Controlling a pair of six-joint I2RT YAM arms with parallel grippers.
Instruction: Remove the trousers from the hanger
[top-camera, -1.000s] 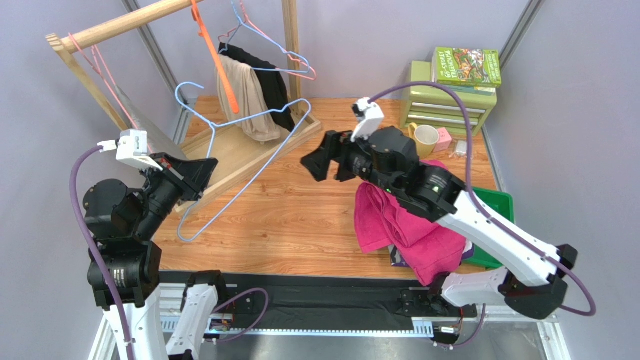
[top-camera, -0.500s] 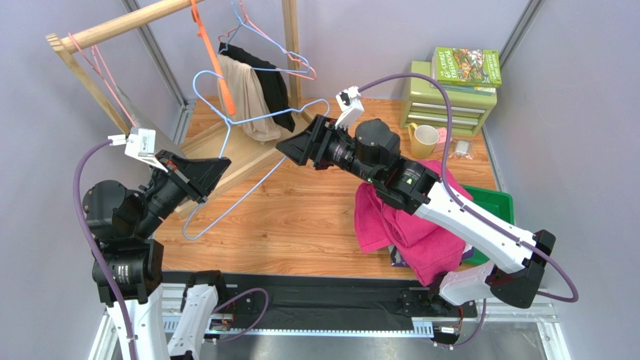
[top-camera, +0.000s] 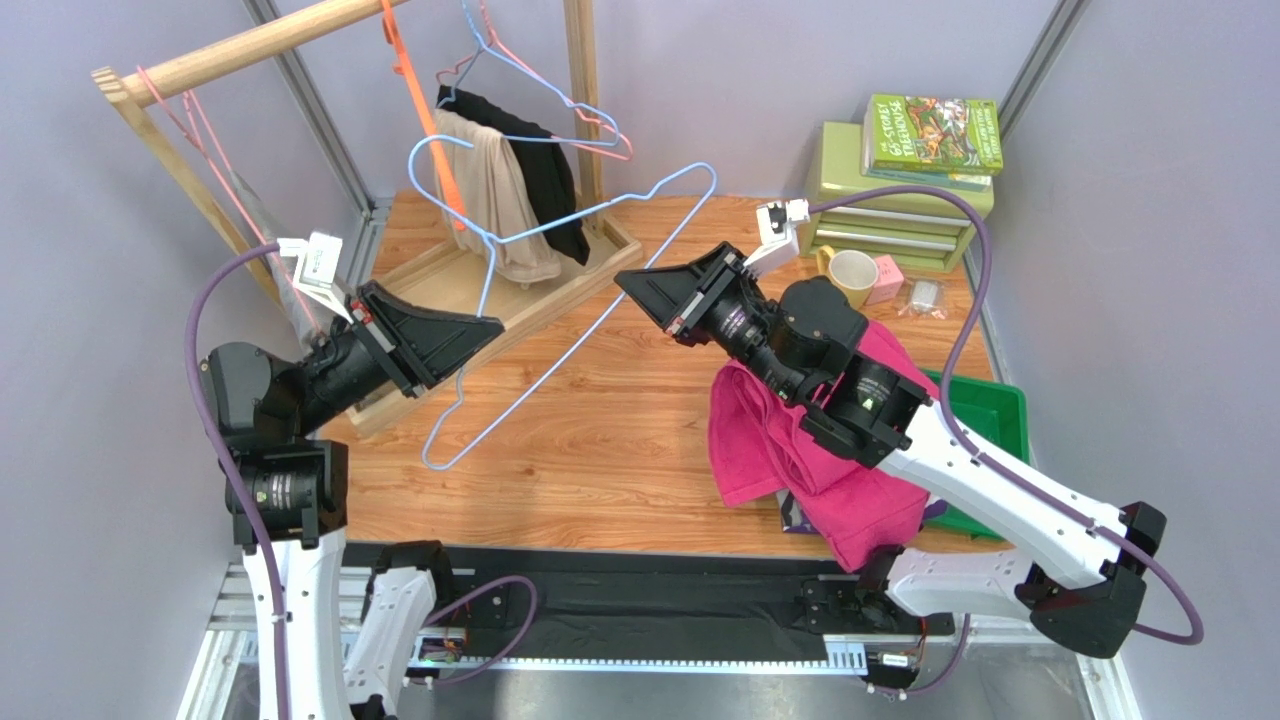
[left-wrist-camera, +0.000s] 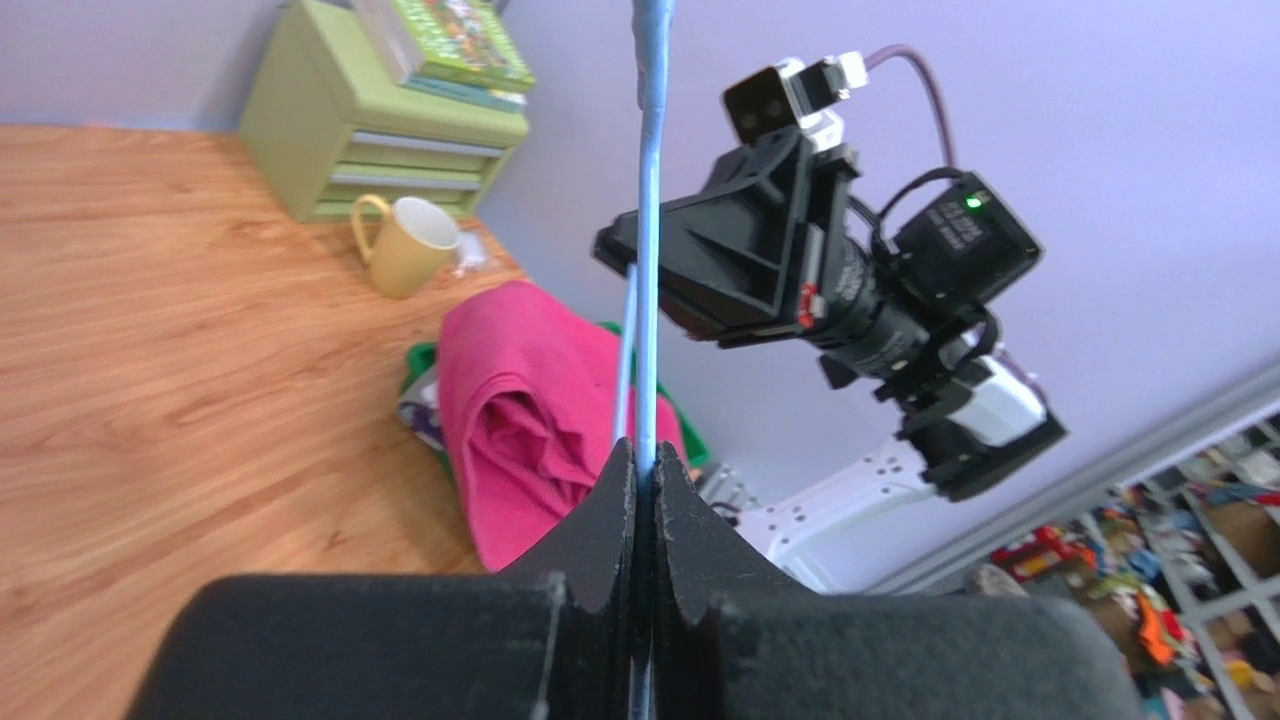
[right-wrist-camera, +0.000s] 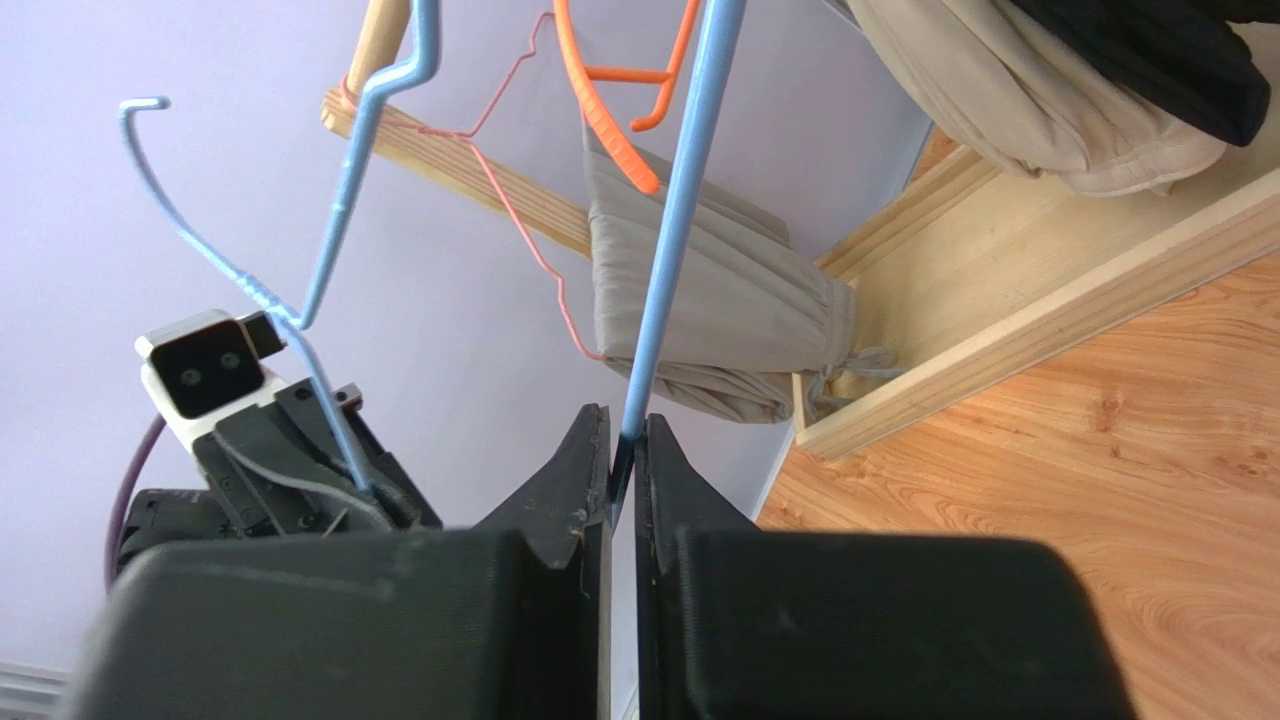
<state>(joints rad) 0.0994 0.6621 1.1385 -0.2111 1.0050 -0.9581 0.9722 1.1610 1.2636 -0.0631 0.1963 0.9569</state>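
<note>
Above the worktop, your left pincer and right pincer each pinch the bare blue wire hanger, so it hangs steady between them; the magenta trousers lie free under the right arm.

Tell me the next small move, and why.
Probably carry the bare blue hanger to the wooden rail and hook it on: the left gripper and right gripper are both shut on its wire, and the magenta trousers already lie in and over the green basket.
</note>
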